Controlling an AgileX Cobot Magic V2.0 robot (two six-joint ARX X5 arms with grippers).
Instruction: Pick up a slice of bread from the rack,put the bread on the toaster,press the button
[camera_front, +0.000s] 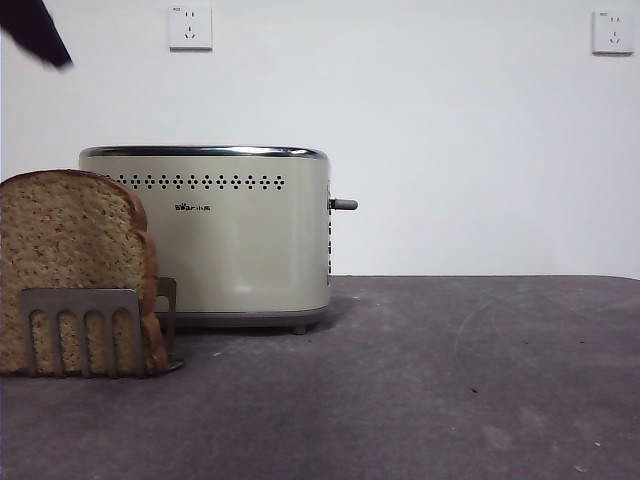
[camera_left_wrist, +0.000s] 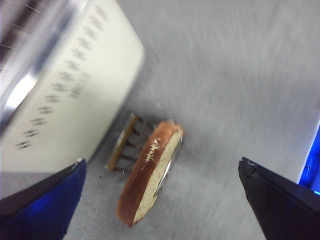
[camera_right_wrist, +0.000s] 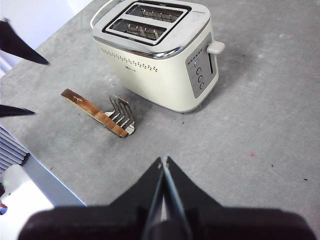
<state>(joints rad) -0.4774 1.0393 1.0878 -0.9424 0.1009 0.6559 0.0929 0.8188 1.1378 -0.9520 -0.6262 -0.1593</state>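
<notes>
With my left gripper (camera_left_wrist: 160, 200) spread wide above the thick crusty brown bread slice (camera_left_wrist: 150, 175) in the grey metal rack (camera_left_wrist: 127, 145), I should straddle its crust squarely; right gripper (camera_right_wrist: 164, 167) waits clenched.

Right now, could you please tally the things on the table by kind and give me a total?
Slice of bread: 1, standing in the rack
Rack: 1
Toaster: 1
Total: 3
</notes>
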